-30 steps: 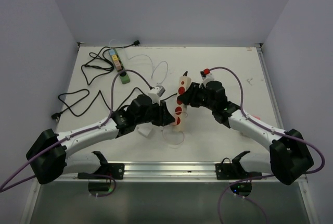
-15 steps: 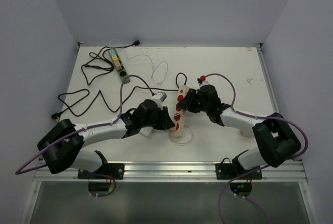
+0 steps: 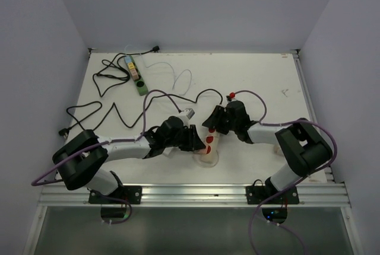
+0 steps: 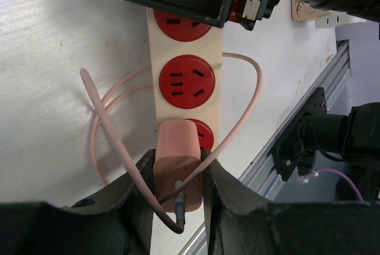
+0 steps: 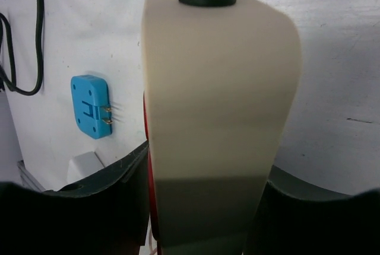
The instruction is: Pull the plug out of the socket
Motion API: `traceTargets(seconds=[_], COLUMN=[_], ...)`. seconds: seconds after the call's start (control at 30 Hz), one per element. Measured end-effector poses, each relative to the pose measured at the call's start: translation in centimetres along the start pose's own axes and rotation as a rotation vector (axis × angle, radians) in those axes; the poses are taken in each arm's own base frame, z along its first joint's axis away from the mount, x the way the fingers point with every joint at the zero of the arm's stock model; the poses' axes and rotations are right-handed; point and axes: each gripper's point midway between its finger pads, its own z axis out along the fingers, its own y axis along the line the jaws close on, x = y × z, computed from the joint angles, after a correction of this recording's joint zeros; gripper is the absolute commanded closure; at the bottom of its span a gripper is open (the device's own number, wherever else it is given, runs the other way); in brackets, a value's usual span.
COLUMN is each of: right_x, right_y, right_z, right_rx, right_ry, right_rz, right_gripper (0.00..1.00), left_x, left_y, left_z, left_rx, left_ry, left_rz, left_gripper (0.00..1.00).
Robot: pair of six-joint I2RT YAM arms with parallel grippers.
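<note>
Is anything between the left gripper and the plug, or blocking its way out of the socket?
Nothing visible: the left gripper clamps the pink plug. Only a pink cord crosses near its back end.

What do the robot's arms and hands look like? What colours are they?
The left arm and the right arm are both made of white tube sections joined by chunky black joints. A purple cable loops along each one. The left hand and the right hand each have two dark, ribbed fingers. There's a small red knob near the right wrist.
</note>
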Motion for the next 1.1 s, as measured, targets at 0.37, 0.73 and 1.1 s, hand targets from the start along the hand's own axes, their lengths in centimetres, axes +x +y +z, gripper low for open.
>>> traceTargets(seconds=[0.37, 0.73, 1.1], right_x=[0.7, 1.6, 2.5], right_y=[0.6, 0.6, 0.6], right_z=[-1.8, -2.8, -2.3], right_rx=[-0.028, -0.035, -0.040], right_ry=[0.010, 0.017, 0.042], right_rz=[0.026, 0.018, 0.010], right_gripper=[0.40, 0.42, 0.87], left_x=[-0.6, -1.7, -2.4], left_y=[0.0, 0.6, 1.0], left_z=[1.0, 1.2, 1.2], left_rx=[0.013, -0.029, -0.050], left_ry=[-0.024, -0.082, -0.119], left_rz=[-0.065, -0.097, -0.106], left_gripper=[1.00, 1.00, 1.00])
